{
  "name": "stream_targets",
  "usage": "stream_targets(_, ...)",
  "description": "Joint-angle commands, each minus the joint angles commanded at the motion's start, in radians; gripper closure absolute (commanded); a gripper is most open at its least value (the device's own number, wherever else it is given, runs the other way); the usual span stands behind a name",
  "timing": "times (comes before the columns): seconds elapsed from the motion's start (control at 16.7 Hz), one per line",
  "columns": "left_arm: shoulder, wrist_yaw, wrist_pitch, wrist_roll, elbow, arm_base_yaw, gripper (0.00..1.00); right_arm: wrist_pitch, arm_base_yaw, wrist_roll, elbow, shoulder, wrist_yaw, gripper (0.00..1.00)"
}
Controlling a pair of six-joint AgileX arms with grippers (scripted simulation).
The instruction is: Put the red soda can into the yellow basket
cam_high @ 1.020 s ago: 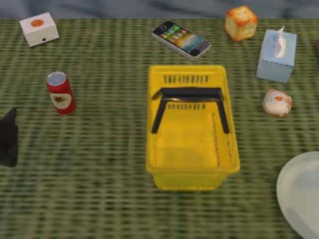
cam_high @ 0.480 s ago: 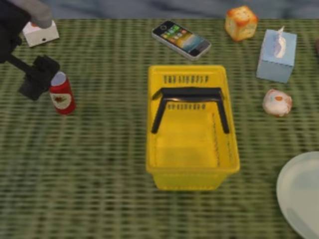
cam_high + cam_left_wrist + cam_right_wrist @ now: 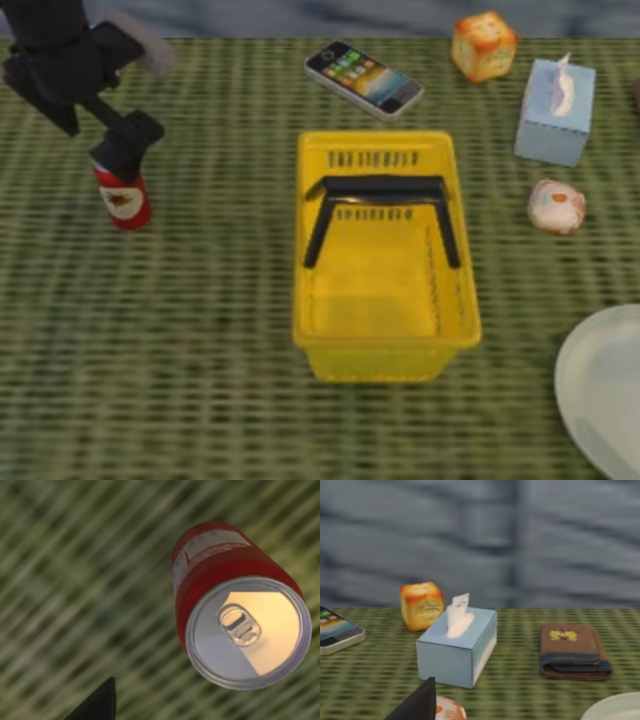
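Note:
The red soda can stands upright on the green mat at the left, well apart from the yellow basket in the middle, whose black handles lie folded over its far half. My left gripper hovers over the can's far top edge and hides part of it. It is open and holds nothing. In the left wrist view the can's silver top lies below, off to one side of my one visible fingertip. My right gripper is out of the top view; one fingertip shows in its wrist view.
A phone, a toast cube and a blue tissue box line the far edge. A round bun and a white plate sit at the right. A brown wallet lies to the right of the tissue box.
My left arm swung in from the left edge, went up toward the far left and brought its gripper over the can's top. The can and the basket stayed put.

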State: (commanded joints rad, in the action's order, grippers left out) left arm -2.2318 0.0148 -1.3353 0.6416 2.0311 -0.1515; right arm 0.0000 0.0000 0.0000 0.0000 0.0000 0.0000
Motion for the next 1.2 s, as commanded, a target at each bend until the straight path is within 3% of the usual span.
stream_targets(0.24,-0.108,-0.010,-0.034,0.036,0.108,0.005,0.00,0.000,0.000,0.000,0.000,0.000,0.000,0.00)
stream_targets(0.6,-0.107,-0.010,-0.028,0.034,0.102,0.001,0.00,0.000,0.000,0.000,0.000,0.000,0.000,0.00)
stream_targets(0.96,-0.120,-0.010,0.139,0.037,-0.051,0.006,0.00,0.000,0.000,0.000,0.000,0.000,0.000,0.00)
stream_targets(1.2,-0.122,-0.010,0.154,0.038,-0.065,0.006,0.00,0.000,0.000,0.000,0.000,0.000,0.000,0.00)
